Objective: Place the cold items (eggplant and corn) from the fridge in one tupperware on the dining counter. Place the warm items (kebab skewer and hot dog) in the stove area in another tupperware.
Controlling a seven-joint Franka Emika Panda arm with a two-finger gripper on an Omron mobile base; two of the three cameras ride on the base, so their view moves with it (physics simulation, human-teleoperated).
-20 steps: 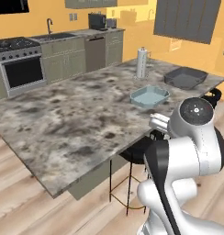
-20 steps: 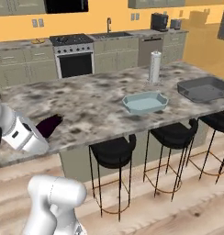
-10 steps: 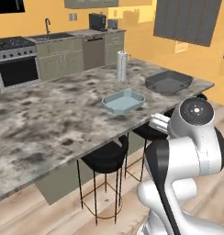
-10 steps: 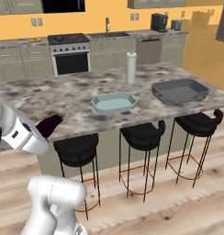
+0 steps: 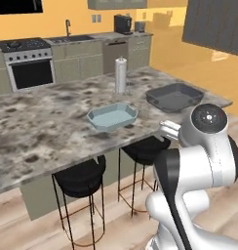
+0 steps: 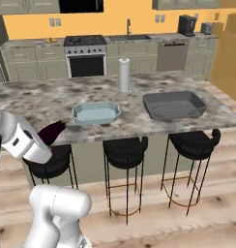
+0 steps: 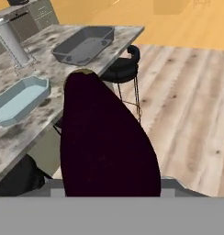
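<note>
A: What do we see in the hand view?

B: We see the dark purple, teardrop-shaped eggplant (image 7: 107, 142) standing right in front of the hand camera, its narrow end with a small tan tip pointing away from us. It covers the place where the fingertips would rise, so we read the two-finger gripper (image 6: 48, 138) as clamped on the eggplant. In the right base view the purple end (image 6: 53, 131) pokes out past the white wrist, above the front edge of the counter and against the countertop.

A: And where do we stand against the counter?

B: We face the long side of the grey mottled stone dining counter (image 5: 43, 127). On it lies the pale blue, eight-sided shallow tupperware (image 5: 112, 116), near the front edge. To its right sits the dark grey rectangular tupperware (image 5: 174, 96), close to the counter's corner. Both look bare inside.

A: Anything else on top?

B: An upright white paper-towel roll (image 6: 124, 75) stands behind and between the two containers.

A: Under the counter?

B: Three black round bar stools (image 6: 125, 150) on thin wire legs stand along the front. Behind the counter we see the steel stove with a black oven door (image 6: 86, 60) against the back wall.
</note>
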